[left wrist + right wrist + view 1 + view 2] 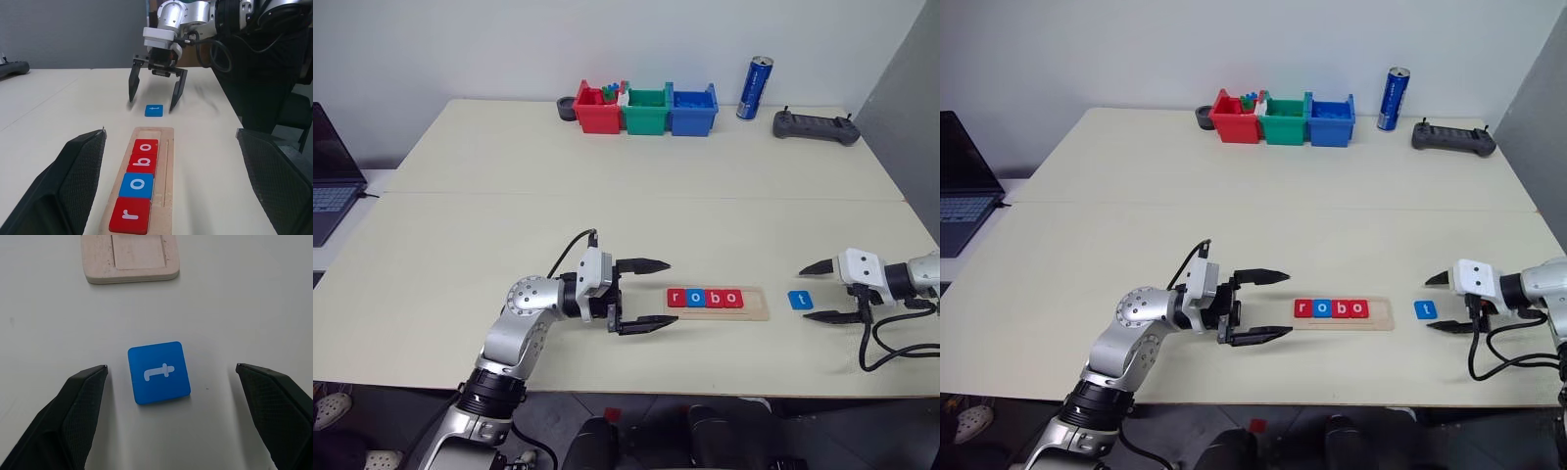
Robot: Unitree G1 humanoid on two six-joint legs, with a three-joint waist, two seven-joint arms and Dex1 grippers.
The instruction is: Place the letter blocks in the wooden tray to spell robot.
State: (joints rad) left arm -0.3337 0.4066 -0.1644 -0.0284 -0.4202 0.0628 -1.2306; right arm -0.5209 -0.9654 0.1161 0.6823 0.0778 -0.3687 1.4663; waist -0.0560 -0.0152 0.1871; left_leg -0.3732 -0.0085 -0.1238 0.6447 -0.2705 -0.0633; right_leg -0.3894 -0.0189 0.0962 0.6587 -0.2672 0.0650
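Square letter blocks, red and blue with white lowercase letters, spell "robo" [704, 298] in the long pale wooden tray [759, 311]; its end slot waits empty. The blue "t" block [158, 371] lies on the cream table [607, 225] just beside it, framed by the right gripper [824, 291], fingers spread, angled downward. The left gripper [644, 294] hovers level, open, near the tray's other end.

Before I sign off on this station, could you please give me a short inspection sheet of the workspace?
Surface: pale table, seam across.
Job's things: wooden tray holds r, o, b, o; blue t block lies on the table past its empty end.
Clutter: three bins, can, controller at the far edge.
Grippers: left pincer open beside the tray; right pincer open around the t block, not touching.
Cables: black cable by right arm.
Surroundings: laptop, grey wall.
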